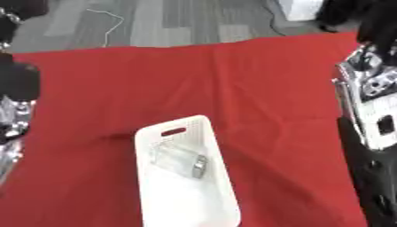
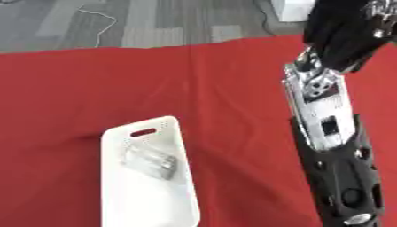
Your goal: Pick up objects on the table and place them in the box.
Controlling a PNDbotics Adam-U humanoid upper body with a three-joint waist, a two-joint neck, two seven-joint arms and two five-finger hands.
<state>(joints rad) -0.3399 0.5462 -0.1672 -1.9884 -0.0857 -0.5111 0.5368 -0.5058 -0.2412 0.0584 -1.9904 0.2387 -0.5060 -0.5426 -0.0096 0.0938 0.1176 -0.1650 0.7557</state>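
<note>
Red cloth [image 1: 256,88] under white box [image 1: 221,195], clear object [image 1: 180,160] inside.

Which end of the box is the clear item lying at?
The far end, the one with the handle slot: the clear item lies just below it. The near end shows only bare floor.

Red cloth [image 1: 256,88] on table, grey floor [image 1: 186,20] w/ cable [image 1: 114,22] behind.

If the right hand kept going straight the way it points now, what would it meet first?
Probably nothing: the right hand points beyond the far edge of the red cloth; the white box lies off to its left.
</note>
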